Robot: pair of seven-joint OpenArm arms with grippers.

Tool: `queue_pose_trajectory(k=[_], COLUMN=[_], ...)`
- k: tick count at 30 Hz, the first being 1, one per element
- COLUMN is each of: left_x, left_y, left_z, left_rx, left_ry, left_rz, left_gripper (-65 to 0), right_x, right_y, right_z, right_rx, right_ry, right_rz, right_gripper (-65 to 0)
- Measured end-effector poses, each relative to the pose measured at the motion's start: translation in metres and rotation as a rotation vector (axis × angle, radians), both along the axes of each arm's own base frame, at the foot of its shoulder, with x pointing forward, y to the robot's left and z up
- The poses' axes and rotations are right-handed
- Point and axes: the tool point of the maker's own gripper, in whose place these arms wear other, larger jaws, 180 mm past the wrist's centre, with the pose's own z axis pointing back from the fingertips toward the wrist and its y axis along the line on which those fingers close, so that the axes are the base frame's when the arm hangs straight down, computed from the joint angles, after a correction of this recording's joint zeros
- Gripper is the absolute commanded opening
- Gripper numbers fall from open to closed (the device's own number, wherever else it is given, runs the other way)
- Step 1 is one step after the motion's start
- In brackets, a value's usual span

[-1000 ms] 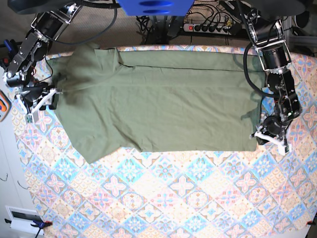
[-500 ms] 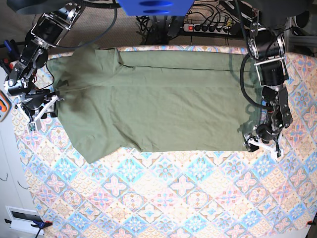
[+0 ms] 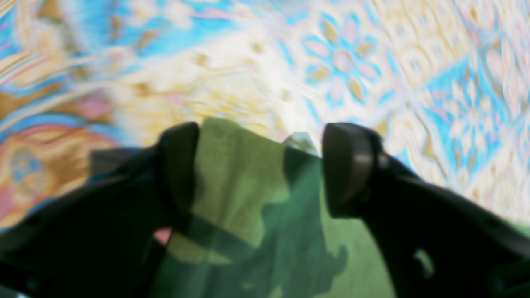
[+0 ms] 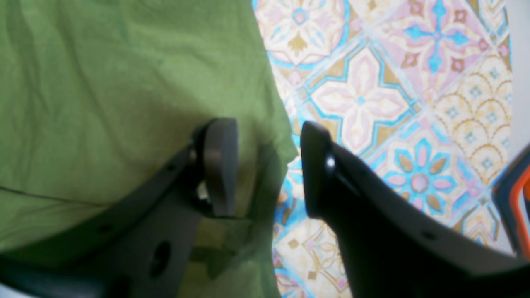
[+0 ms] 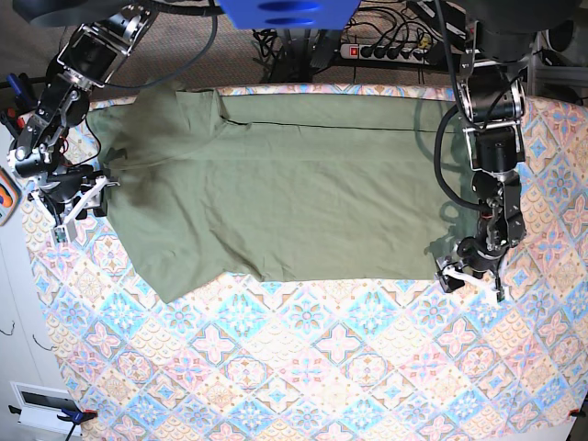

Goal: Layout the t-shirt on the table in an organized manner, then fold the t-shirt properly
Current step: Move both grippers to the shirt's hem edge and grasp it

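Fingers (image 3: 178, 165) astride t-shirt (image 5: 294, 197) edges; floral table (image 5: 322, 367), cables (image 5: 386, 41) behind.

I'm working in what looks like a robotics lab or test room. Two black arms are mounted over a table (image 5: 303, 367) covered with a pastel tile-patterned cloth. Behind the table I see a power strip (image 5: 390, 50) with several plugs, a tangle of black cables (image 5: 285, 46), and a blue mount (image 5: 289, 11) on a stand at the top. The floor beyond is plain grey-brown carpet (image 5: 184, 60).
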Motion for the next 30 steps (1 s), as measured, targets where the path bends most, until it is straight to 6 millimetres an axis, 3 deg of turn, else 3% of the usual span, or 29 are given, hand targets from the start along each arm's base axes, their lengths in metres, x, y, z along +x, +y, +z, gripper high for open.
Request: queue_pose_trajectory(k=[3, 7, 8, 12, 16, 19, 21, 26, 30], left_x=[-0.005, -0.011, -0.011, -0.013, -0.014, -0.017, -0.022, -0.049, -0.045], left_y=[-0.01, -0.015, -0.016, -0.007, -0.001, 0.003, -0.001, -0.006, -0.008], left_z=[-0.001, -0.002, -0.003, -0.001, 0.0, -0.001, 0.003, 0.009, 0.018], left_rx=[0.023, -0.02, -0.031, -0.024, -0.016, -0.011, 0.005, 0.068, 0.073], left_ry=[0.001, -0.006, -0.002, -0.001, 0.002, 0.004, 0.001, -0.014, -0.037], left_rz=[-0.044, -0.037, -0.036, -0.03, -0.026, -0.029, -0.052, -0.114, -0.12], left_gripper=[-40.4, -62.8, -65.0, -65.0, -65.0, -65.0, -65.0, -65.0, -65.0], right_x=[0.0, 0.003, 0.008, 0.036, 0.032, 0.07, 0.084, 0.073, 0.099], right_y=[0.0, -0.001, -0.001, 0.007, 0.01, 0.02, 0.026, 0.033, 0.04], right_z=[0.0, 0.001, 0.004, 0.012, -0.021, -0.007, -0.008, -0.056, -0.056], right_rx=[0.0, -0.001, -0.004, 0.012, -0.066, -0.071, -0.071, -0.046, 0.009], right_ry=[0.001, -0.002, -0.009, -0.05, 0.113, 0.021, -0.003, 0.112, 0.065], right_rz=[0.0, -0.003, -0.005, 0.028, 0.06, 0.116, 0.166, 0.218, 0.215], right_gripper=[-41.0, -41.0, -41.0, -41.0, -40.8, -40.6, -40.6, -40.6, -40.6])
